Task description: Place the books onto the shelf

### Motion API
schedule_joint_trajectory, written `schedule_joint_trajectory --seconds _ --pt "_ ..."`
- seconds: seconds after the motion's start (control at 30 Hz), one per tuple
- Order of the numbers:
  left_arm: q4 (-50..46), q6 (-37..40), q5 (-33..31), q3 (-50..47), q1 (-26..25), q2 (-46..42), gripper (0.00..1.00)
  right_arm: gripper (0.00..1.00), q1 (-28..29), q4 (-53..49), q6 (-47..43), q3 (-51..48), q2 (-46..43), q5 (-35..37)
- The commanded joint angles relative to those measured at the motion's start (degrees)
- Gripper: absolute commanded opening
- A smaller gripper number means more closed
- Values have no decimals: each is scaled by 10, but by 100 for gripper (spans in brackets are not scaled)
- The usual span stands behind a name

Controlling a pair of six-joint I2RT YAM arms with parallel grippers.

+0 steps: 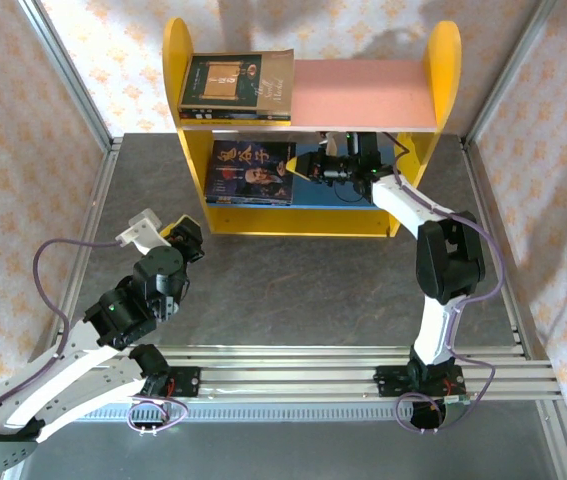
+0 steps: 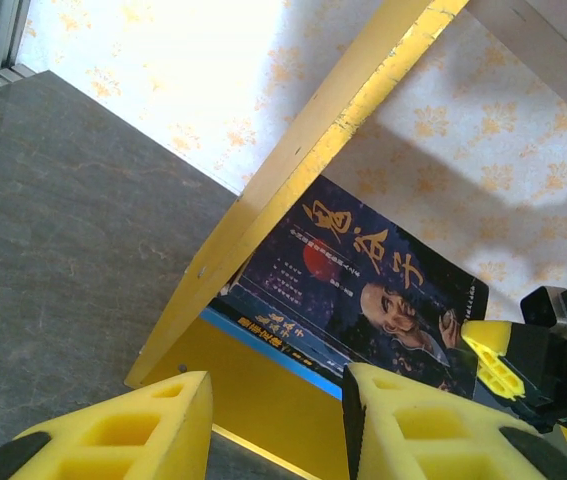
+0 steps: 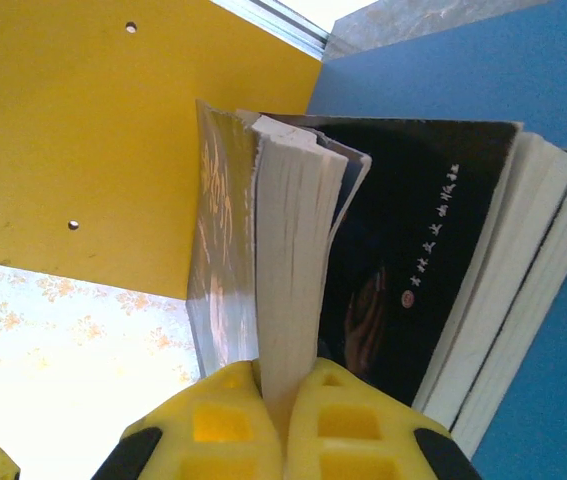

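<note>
The shelf (image 1: 308,225) stands at the back of the table, with yellow sides, a pink upper board (image 1: 363,95) and a blue lower board (image 3: 523,80). A stack of books (image 1: 235,85) lies flat on the pink board's left end, a green-and-tan one over dark and yellow ones. A stack with a bearded-man cover (image 1: 253,172) (image 2: 383,290) lies on the lower board. My right gripper (image 1: 295,166) (image 3: 285,400) reaches into the lower tier, shut on the top book's page edge (image 3: 288,300), which lifts off a black cover (image 3: 413,260). My left gripper (image 1: 185,236) (image 2: 278,430) hovers open left of the shelf, holding nothing.
The shelf's yellow left side panel (image 2: 293,170) and low front board (image 2: 253,390) stand just ahead of my left fingers. Grey table (image 1: 293,290) lies bare in front of the shelf. Metal frame posts and patterned walls close in both sides.
</note>
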Motion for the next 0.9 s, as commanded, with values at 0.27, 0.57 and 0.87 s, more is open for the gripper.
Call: schedule_joint_trajectory --seconds 0.27,0.57,0.87 --pt "-10 -2 -1 -11 16 1 37 2 -1 12 -8 42 23 -21" --pt "-7 -5 10 -15 27 4 37 2 -1 32 13 43 36 -14" --pt "-5 -6 24 -14 37 7 37 2 0 49 33 56 51 -13"
